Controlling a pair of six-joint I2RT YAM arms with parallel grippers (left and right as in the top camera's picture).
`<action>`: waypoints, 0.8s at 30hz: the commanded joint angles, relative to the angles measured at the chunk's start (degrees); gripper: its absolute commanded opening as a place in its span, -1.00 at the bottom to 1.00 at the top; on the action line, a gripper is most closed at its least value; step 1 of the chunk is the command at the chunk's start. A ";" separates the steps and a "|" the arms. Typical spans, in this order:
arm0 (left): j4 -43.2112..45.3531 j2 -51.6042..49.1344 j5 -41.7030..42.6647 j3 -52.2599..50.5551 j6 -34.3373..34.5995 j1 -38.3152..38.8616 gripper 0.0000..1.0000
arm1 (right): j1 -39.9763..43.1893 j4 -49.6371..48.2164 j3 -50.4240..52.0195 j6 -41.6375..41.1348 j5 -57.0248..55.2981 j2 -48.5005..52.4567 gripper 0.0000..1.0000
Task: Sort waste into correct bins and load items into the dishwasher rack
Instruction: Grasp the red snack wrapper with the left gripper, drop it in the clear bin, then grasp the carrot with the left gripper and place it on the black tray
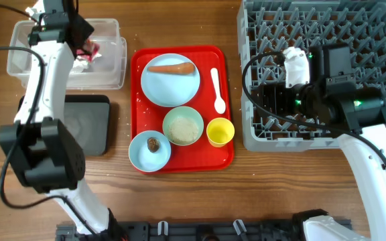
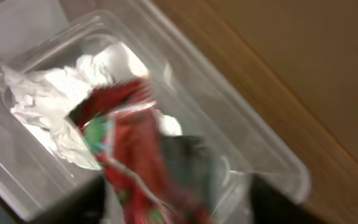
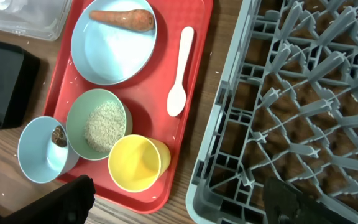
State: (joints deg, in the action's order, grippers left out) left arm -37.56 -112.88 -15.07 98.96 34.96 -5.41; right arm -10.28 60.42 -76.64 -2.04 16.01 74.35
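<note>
My left gripper [image 1: 79,37] hangs over the clear tub [image 1: 109,67] with its jaws [image 2: 179,202] wide apart. The red wrapper [image 2: 135,155] shows blurred between them, above crumpled white tissue [image 2: 48,99] in the tub. My right gripper [image 3: 182,202] is open and empty, over the left edge of the grey dishwasher rack [image 1: 354,27], near the yellow cup [image 3: 135,163]. On the red tray [image 1: 138,73] are the blue plate [image 1: 169,90] with the carrot [image 1: 171,67], the white spoon [image 1: 218,90], the green bowl [image 1: 183,126] of rice, and the blue bowl [image 1: 146,155] with the brown lump [image 1: 153,144].
The black tray [image 1: 86,124] lies on the wood table in front of the clear tub, left of the red tray. A narrow strip of table separates the red tray from the rack. Loose white grains dot the table around the tray.
</note>
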 commanded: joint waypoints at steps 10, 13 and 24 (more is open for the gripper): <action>-1.49 5.66 15.72 -0.04 -23.61 7.61 0.99 | 0.20 -1.18 -0.55 0.37 -0.92 -0.68 0.79; -2.51 2.97 15.65 -0.04 -22.93 15.39 0.99 | 0.17 -1.14 -0.55 0.37 -0.92 -0.68 0.78; -0.35 -15.41 11.04 -0.04 16.59 25.64 0.61 | 0.20 0.28 0.22 0.46 -0.94 -0.68 0.79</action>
State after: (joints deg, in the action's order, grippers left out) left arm -38.04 -125.10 -2.28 98.91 41.12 20.32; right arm -10.28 60.66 -76.64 -2.02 16.01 74.35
